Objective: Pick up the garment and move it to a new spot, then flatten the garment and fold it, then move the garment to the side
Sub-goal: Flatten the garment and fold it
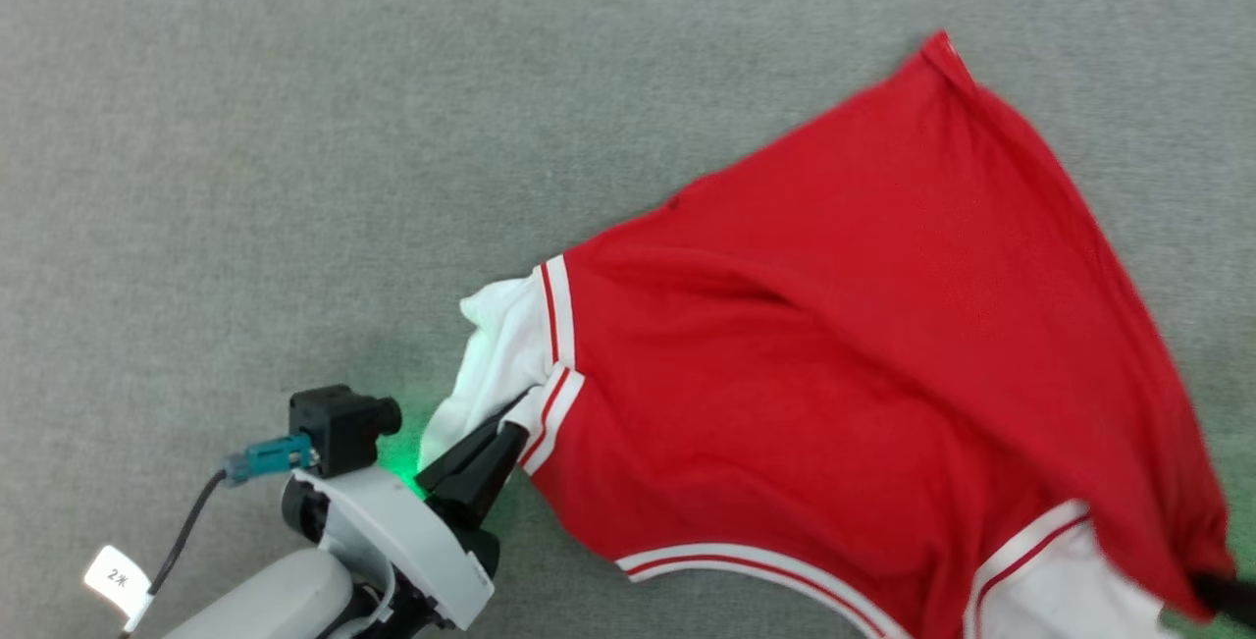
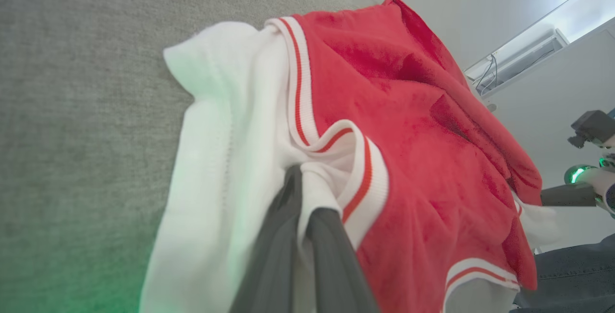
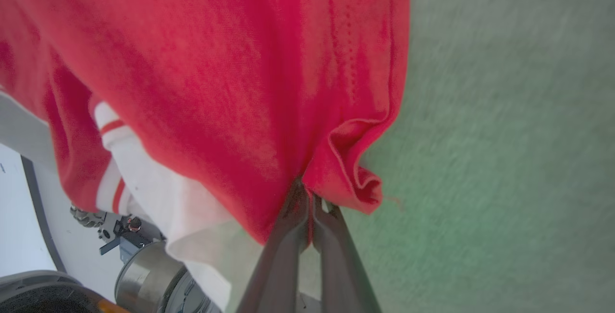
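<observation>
left gripper (image 1: 512,415) is clenched on the white sleeve (image 1: 496,354) of the garment (image 1: 834,325) at near left; right gripper (image 3: 307,197) grasps its red edge at near right, cloth spread between them over the grey surface (image 1: 294,129).

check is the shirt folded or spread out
Spread, not folded: the garment is stretched between the left gripper and right gripper, each pinching cloth.

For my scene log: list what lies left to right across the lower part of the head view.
white tag → teal connector → left pincer → garment → right pincer
</observation>
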Available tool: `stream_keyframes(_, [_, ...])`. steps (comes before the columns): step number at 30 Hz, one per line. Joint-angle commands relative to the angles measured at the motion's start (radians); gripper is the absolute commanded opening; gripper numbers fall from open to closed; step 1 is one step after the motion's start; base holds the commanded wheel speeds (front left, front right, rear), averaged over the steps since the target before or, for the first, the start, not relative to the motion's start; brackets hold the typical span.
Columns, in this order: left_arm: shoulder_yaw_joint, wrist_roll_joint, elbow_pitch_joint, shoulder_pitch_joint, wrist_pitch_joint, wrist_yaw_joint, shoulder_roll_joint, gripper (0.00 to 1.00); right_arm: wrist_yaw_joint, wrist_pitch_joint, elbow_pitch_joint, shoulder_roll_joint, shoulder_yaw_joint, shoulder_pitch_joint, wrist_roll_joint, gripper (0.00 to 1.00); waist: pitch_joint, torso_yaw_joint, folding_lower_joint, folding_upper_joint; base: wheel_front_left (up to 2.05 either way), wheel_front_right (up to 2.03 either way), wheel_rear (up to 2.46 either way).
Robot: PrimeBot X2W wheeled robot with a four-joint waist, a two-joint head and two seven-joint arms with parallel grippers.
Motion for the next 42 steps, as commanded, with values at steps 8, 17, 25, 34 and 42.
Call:
stream_keyframes(8, [0.032, 0.009, -0.013, 0.04, -0.004, 0.011, 0.018, 0.0, -0.001, 0.048, -0.127, 0.122, -0.051, 0.169, -0.072, 0.0, -0.029, -0.043, 0.0, 0.0, 0.0, 0.0, 0.0])
stream_keyframes(17, [0.028, 0.03, -0.014, 0.041, -0.004, 0.008, 0.006, 0.0, -0.001, 0.029, -0.213, 0.161, -0.24, 0.107, -0.064, 1.0, -0.042, -0.025, 0.0, 0.0, 0.0, 0.0, 0.0])
stream_keyframes(25, [0.018, 0.058, -0.01, 0.014, -0.003, -0.008, -0.038, 0.0, -0.001, -0.057, -0.173, 0.099, -0.216, -0.218, -0.176, 1.0, -0.03, 0.042, 0.0, 0.0, 0.0, 0.0, 0.0])
stream_keyframes(34, [0.004, 0.081, 0.02, -0.038, 0.003, -0.029, -0.089, 0.0, -0.001, -0.141, 0.142, 0.099, 0.097, -0.617, -0.336, 1.0, 0.019, 0.118, 0.0, 0.0, 0.0, 0.0, 0.0])
stream_keyframes(42, [-0.009, 0.106, 0.069, -0.094, 0.004, -0.056, -0.148, 0.0, -0.001, -0.149, 0.424, 0.086, 0.303, -0.796, -0.345, 1.0, 0.066, 0.181, 0.0, 0.0, 0.0, 0.0, 0.0])
